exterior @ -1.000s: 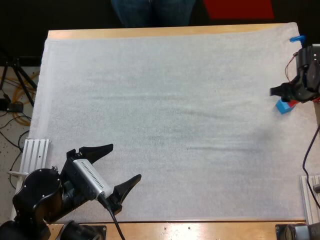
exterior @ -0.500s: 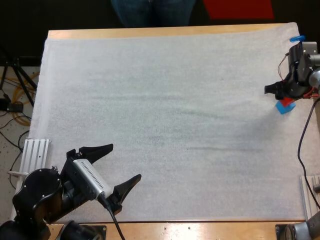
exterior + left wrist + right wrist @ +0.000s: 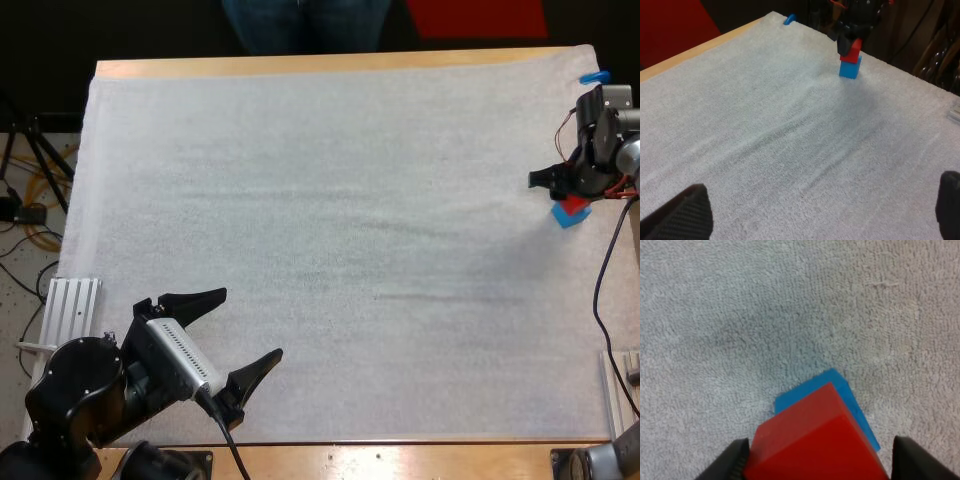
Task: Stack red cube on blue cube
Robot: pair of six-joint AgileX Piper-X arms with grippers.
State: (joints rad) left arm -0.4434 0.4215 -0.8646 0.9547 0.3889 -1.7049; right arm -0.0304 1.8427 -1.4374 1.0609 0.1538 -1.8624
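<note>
The red cube [image 3: 574, 203] rests on top of the blue cube [image 3: 567, 218] at the far right of the mat, slightly offset, so a blue corner [image 3: 840, 385] shows past the red cube [image 3: 815, 445]. My right gripper [image 3: 571, 194] is down over the stack, its fingers against both sides of the red cube. From the left wrist view the stack stands far off, red cube [image 3: 854, 48] above blue cube [image 3: 849, 68], with my right gripper [image 3: 850, 39] on it. My left gripper [image 3: 248, 325] stands open over the mat's near left part, with nothing between its fingers.
A person's legs [image 3: 305, 25] stand beyond the table's far edge. A metal rail [image 3: 70, 310] lies off the mat's left side. The stack is close to the mat's right edge. Bare mat [image 3: 350, 230] stretches between the two arms.
My right gripper moved down a little and brought the red cube over the blue cube; in the last half second it barely moved. The left arm stayed still.
</note>
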